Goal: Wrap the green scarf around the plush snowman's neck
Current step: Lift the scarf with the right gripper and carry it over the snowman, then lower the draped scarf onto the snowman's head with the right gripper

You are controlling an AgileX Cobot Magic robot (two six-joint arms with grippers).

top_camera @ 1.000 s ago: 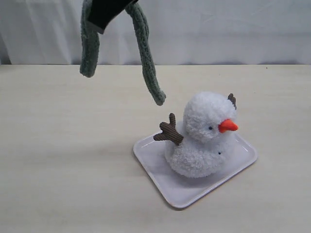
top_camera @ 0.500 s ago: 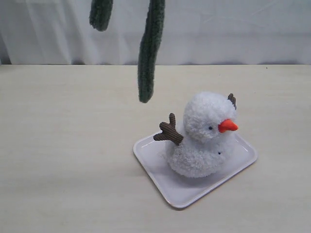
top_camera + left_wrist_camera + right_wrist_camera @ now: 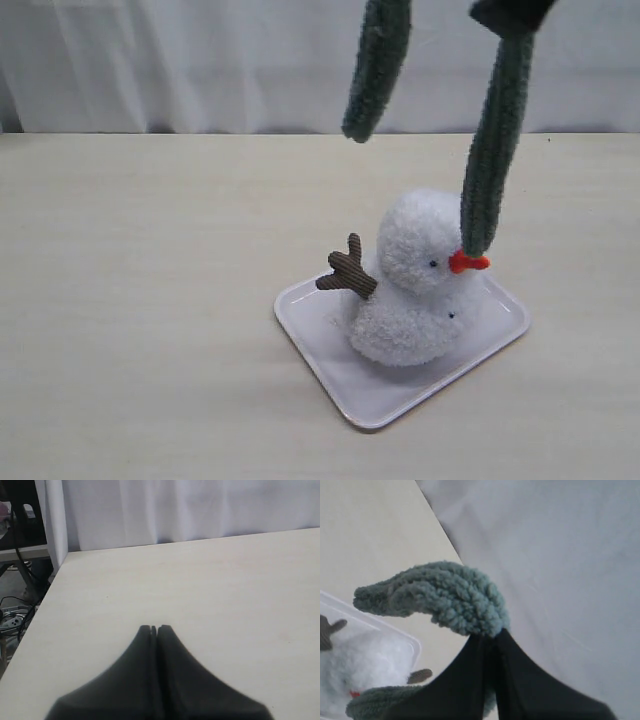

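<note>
No readable txt, labels, brands, nos. or signs in any view.

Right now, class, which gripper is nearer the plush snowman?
Right. The right gripper hangs above the plush snowman, shut on the green scarf dangling at its face. The left gripper, shut, faces only table, snowman nowhere in its view.

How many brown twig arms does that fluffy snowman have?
2. One twig arm sticks out left of the head of the plush snowman in the exterior view. The other twig arm is hidden there behind the hanging green scarf, but shows in the right wrist view.
</note>
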